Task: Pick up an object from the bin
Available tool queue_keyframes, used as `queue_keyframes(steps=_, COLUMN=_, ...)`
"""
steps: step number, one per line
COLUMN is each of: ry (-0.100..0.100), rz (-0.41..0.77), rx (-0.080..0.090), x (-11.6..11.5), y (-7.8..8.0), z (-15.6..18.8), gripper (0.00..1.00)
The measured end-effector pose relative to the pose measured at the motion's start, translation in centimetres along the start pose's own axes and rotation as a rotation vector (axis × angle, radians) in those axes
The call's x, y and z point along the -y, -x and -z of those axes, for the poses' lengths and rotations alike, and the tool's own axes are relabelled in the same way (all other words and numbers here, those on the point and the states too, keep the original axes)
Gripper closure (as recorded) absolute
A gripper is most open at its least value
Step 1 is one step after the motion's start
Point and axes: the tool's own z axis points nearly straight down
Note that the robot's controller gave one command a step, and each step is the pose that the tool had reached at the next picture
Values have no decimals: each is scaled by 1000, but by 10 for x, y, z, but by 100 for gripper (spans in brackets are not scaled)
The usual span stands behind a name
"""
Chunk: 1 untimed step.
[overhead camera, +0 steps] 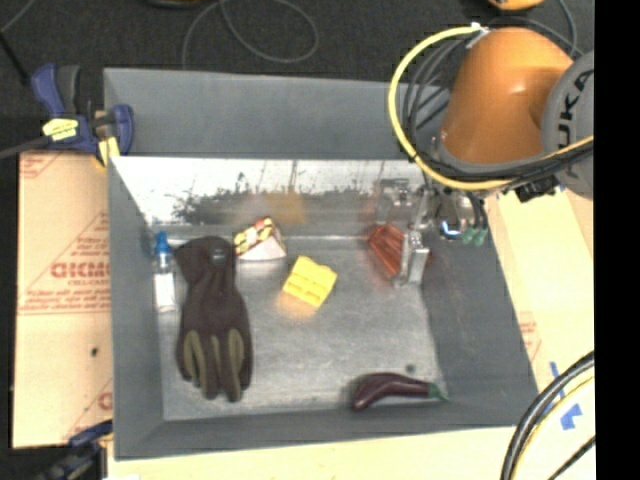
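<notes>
My gripper (412, 260) hangs low at the back right of the bin, under the orange cover of the wrist. A reddish-brown ribbed thing (384, 249) lies right against its left side, touching or nearly touching it. A yellow block (308, 282) rests on the bin floor to the left of that, tilted a little. Near the front right wall lies a dark purple toy aubergine (392, 391) with a green stalk.
A dark brown glove (211, 317) lies along the left side, cuff toward the back. Beside it stands a small clear bottle with a blue cap (163, 273). A small white, red and yellow packet (259, 239) sits near the back wall.
</notes>
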Motion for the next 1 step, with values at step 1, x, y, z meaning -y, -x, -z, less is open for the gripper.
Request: queue_keyframes(steps=1, ry=-1, rz=1, rx=8, x=0, y=1, z=5, gripper=0)
